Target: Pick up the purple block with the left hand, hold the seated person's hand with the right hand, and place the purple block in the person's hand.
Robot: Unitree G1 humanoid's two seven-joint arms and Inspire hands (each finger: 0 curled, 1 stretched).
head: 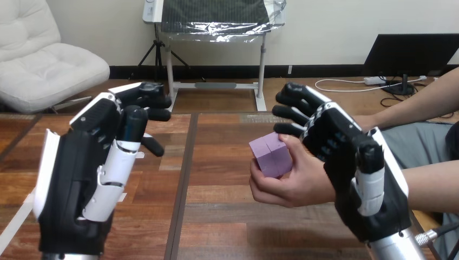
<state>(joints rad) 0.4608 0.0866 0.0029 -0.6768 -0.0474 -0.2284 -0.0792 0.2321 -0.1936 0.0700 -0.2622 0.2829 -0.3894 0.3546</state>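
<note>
Stretching jointed black fingers out beside the person's hand (296, 184), the right robot hand (346, 160) is spread open. The person's hand grips the smooth purple block (270, 154) just beside those fingers. The left robot hand (81, 168) is loosely spread, empty.

Left hand (76, 179) open, right hand (349, 157) fingers (291, 112) spread

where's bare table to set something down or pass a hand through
Bare wooden table runs down the middle, between the left robot hand and the person's hand holding the purple cube-shaped block. More bare boards lie at the near edge below that hand. Crowded at right: the right robot hand, the person's hand and the block bunch together.
</note>
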